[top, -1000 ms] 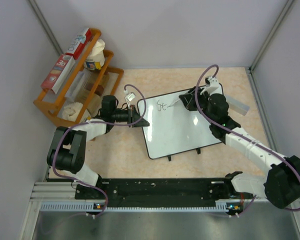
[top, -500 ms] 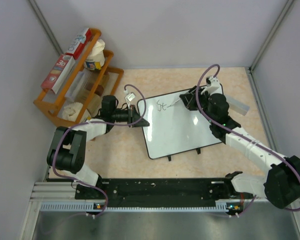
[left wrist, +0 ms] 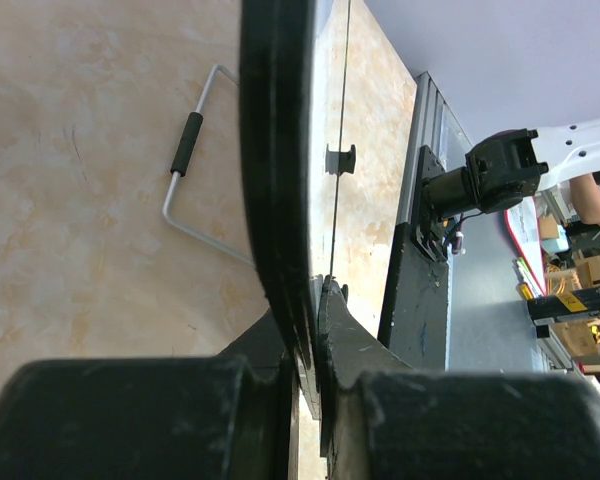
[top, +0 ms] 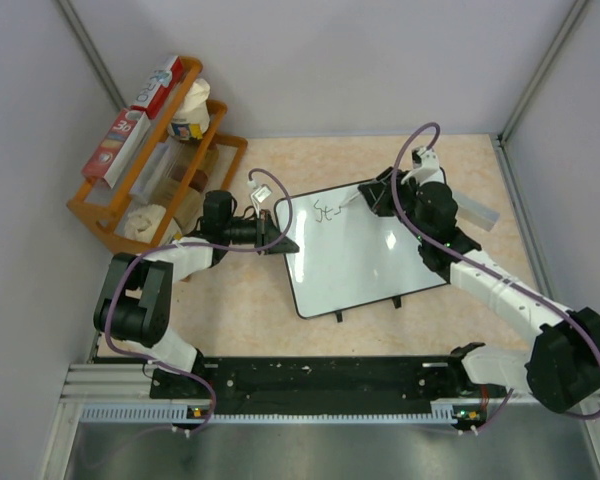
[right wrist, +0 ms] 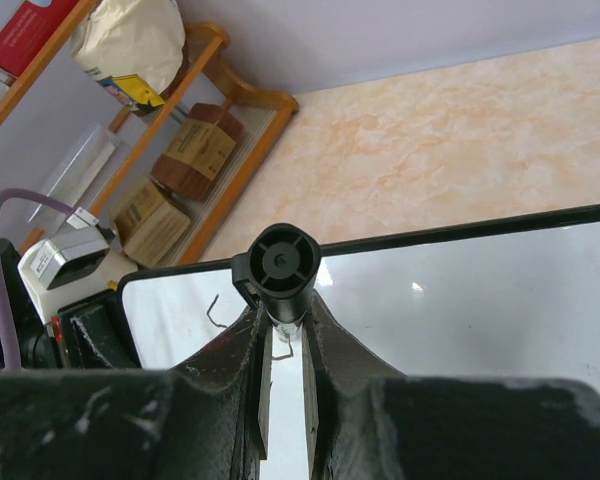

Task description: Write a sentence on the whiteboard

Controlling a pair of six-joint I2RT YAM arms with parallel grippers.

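Grey partition walls close in a beige marbled desk (top: pixel 320 165). From above, the whiteboard (top: pixel 355 250) lies skewed at its centre, with an orange rack (top: pixel 110 210) at 10 o'clock and a grey bar (top: pixel 477 210) at 2 o'clock, near the board's corner. The left hand (top: pixel 278 235) clamps the board's 9 o'clock edge. The right hand (top: pixel 372 200) grips a marker (top: pixel 354 204) aimed at the 11 o'clock corner, where the sentence (top: pixel 325 212) is barely begun, two letters and the start of a third. Open white lies toward 3 o'clock and 6 o'clock, so I judge the line should run rightward in small letters and stop short of the rim.

In the left wrist view the fingers are clenched on the black rim, seen edge-on, and a wire stand (left wrist: pixel 185 160) lies on the desk at 10 o'clock. A firm hold should stop the board skating under the strokes.

In the right wrist view the marker's butt sits pinched between the fingers with the board below; the tip is hidden. Light, even pressure seems best.
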